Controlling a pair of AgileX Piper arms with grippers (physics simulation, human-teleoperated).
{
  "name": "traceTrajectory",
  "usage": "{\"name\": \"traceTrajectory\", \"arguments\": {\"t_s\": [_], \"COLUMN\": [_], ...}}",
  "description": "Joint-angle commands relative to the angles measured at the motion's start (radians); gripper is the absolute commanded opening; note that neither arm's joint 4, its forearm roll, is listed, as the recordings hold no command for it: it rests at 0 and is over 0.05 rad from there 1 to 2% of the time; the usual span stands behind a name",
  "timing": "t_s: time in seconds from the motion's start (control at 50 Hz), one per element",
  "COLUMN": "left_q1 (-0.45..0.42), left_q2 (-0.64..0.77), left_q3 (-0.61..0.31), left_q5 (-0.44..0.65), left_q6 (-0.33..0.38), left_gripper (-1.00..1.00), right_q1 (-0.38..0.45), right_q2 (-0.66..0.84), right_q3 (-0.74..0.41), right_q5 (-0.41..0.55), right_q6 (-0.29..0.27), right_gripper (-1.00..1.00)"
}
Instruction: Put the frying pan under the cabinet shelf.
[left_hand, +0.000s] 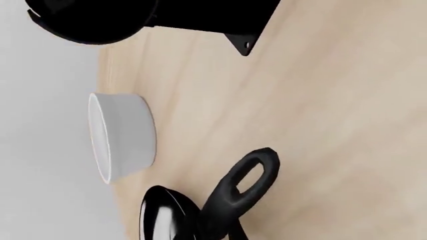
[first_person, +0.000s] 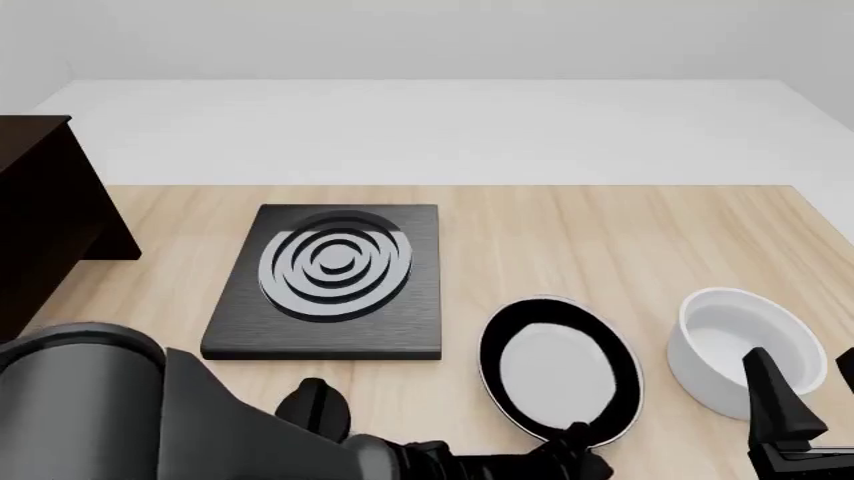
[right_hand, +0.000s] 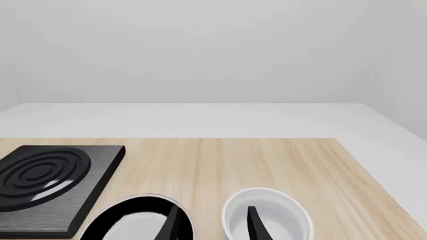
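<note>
The frying pan (first_person: 558, 368), black with a light grey bottom, lies on the table to the right of centre, its short handle (first_person: 577, 436) pointing to the near edge. In the left wrist view the looped handle (left_hand: 247, 180) and the pan's glossy wall (left_hand: 163, 220) show close up. My left gripper (first_person: 561, 464) reaches in along the near edge to the handle; its fingers do not show clearly. The dark cabinet shelf (first_person: 40, 215) stands at the far left. My right gripper (right_hand: 213, 225) hangs open over the gap between pan and bowl.
A white bowl (first_person: 741, 345) stands right of the pan, close to the right gripper's finger (first_person: 781, 405). A flat black slab with grey rings (first_person: 334, 280) lies between cabinet and pan. A black arm part (left_hand: 120, 20) crosses the left wrist view.
</note>
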Motion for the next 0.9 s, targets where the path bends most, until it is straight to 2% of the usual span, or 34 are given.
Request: {"name": "traceTrajectory", "arguments": {"t_s": [0.02, 0.08, 0.12, 0.14, 0.34, 0.38, 0.42, 0.46, 0.56, 0.64, 0.7, 0.84, 0.9], "left_q1": [0.027, 0.032, 0.048, 0.07, 0.106, 0.127, 0.134, 0.158, 0.179, 0.187, 0.185, 0.199, 0.202], "left_q2": [0.097, 0.102, 0.107, 0.116, 0.059, 0.057, 0.036, 0.032, -0.006, -0.044, -0.075, -0.135, -0.159], "left_q3": [0.061, 0.069, 0.074, 0.09, 0.119, 0.137, 0.134, 0.149, 0.156, 0.179, 0.183, 0.213, 0.207], "left_q5": [0.002, -0.009, -0.023, -0.047, -0.035, -0.069, -0.054, -0.085, -0.088, -0.123, -0.111, -0.149, -0.135], "left_q6": [0.038, 0.052, 0.084, 0.147, 0.236, 0.294, 0.296, 0.352, 0.393, 0.473, 0.482, 0.571, 0.578], "left_gripper": [-1.0, -1.0, -1.0, -1.0, -1.0, -1.0, -1.0, -1.0, -1.0, -1.0, -1.0, -1.0, -1.0], "right_q1": [0.0, 0.0, 0.0, 0.0, 0.0, 0.0, 0.0, 0.0, 0.0, 0.0, 0.0, 0.0, 0.0], "right_q2": [0.0, 0.0, 0.0, 0.0, 0.0, 0.0, 0.0, 0.0, 0.0, 0.0, 0.0, 0.0, 0.0], "right_q3": [0.0, 0.0, 0.0, 0.0, 0.0, 0.0, 0.0, 0.0, 0.0, 0.0, 0.0, 0.0, 0.0], "right_q5": [0.0, 0.0, 0.0, 0.0, 0.0, 0.0, 0.0, 0.0, 0.0, 0.0, 0.0, 0.0, 0.0], "right_q6": [0.0, 0.0, 0.0, 0.0, 0.0, 0.0, 0.0, 0.0, 0.0, 0.0, 0.0, 0.0, 0.0], "right_gripper": [1.0, 1.0, 1.0, 1.0, 1.0, 1.0, 1.0, 1.0, 1.0, 1.0, 1.0, 1.0, 1.0]}}
